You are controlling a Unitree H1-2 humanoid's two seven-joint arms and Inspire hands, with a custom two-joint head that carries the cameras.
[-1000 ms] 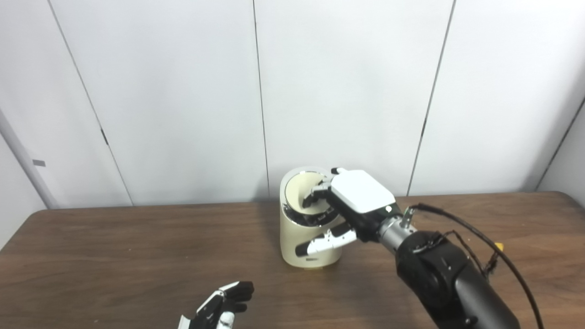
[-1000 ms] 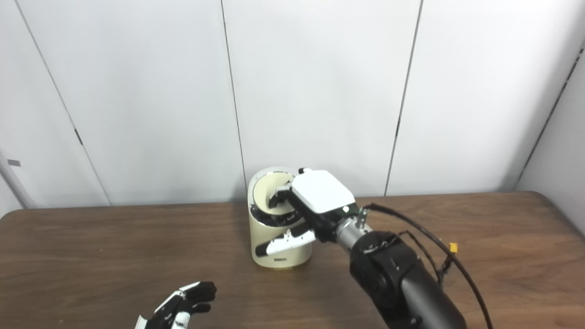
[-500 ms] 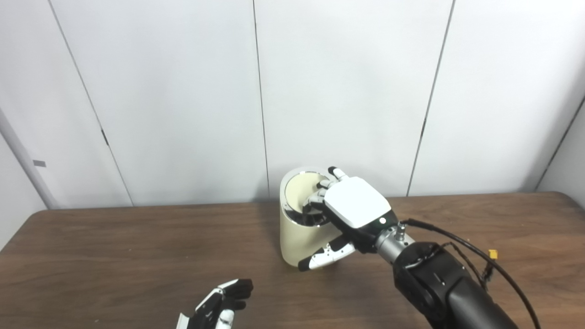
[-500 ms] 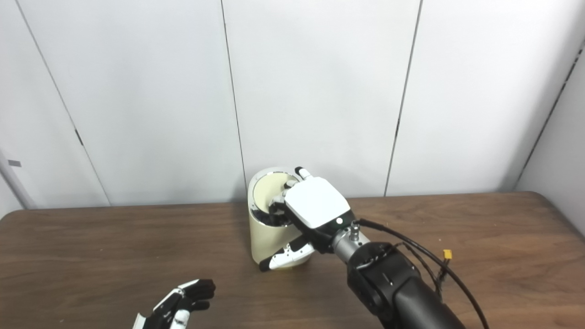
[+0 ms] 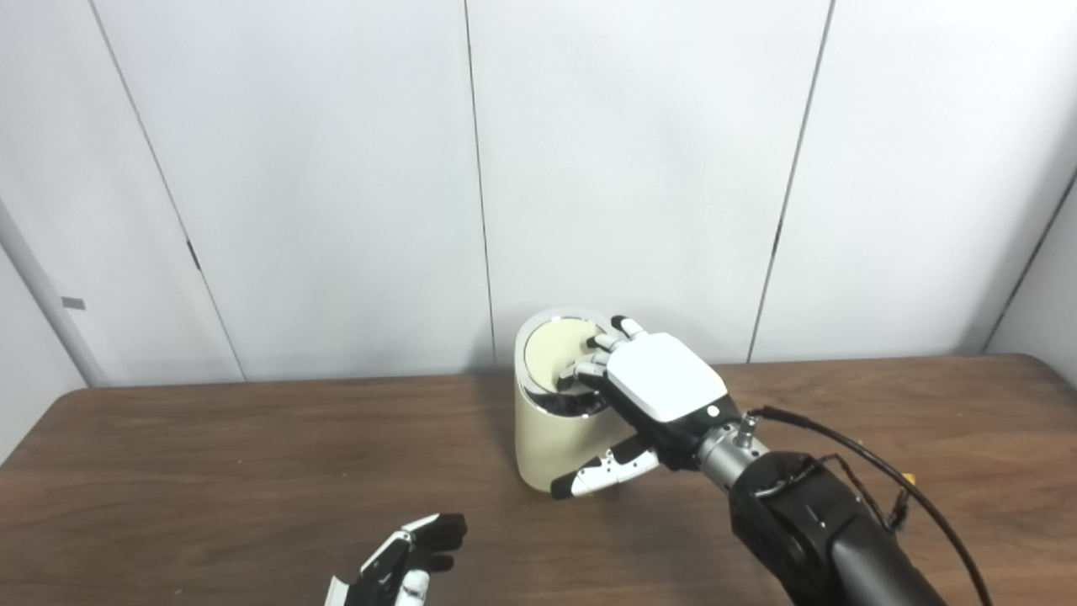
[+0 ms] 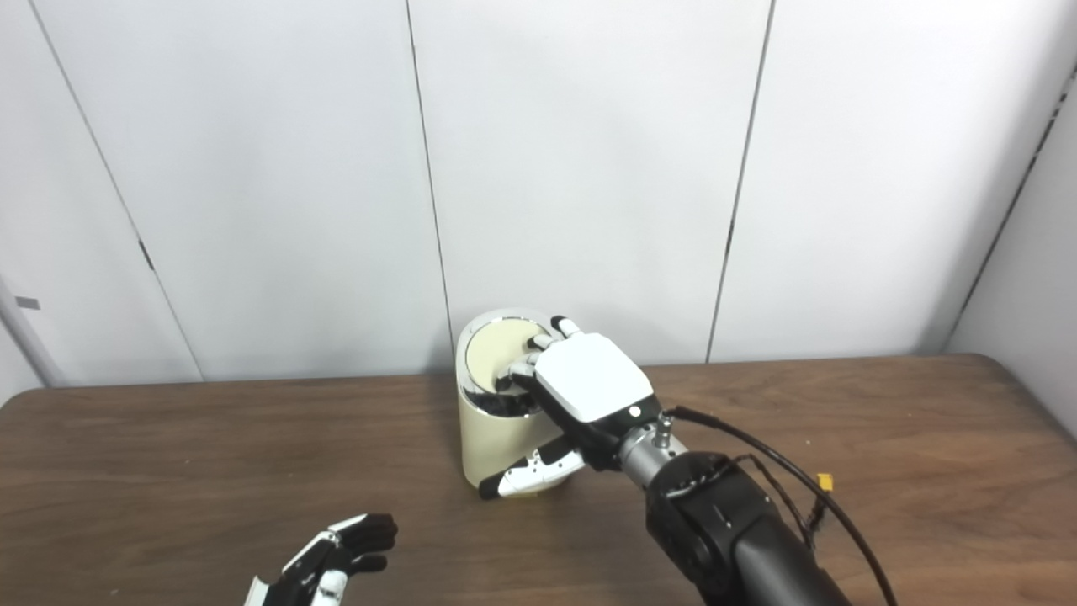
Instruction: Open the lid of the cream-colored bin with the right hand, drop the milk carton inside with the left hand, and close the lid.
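Observation:
The cream-colored bin (image 5: 545,442) stands at the back middle of the wooden table (image 5: 210,471). Its round lid (image 5: 549,352) lies tilted low inside the metal rim, with a dark gap showing along its front edge. My right hand (image 5: 660,379) rests over the bin's top with its fingers (image 5: 589,369) curled down on the lid and its thumb (image 5: 602,475) spread out in front of the bin wall. It grips nothing. My left hand (image 5: 404,564) hovers near the table's front edge, open and empty. No milk carton is in sight.
A black cable (image 5: 841,442) loops from my right forearm over the table to the right, ending by a small yellow connector (image 6: 827,481). White wall panels stand right behind the bin.
The lid has gone down from a steep tilt to nearly flat under my right hand's fingers, which moved down and forward with it. The left hand has stayed put.

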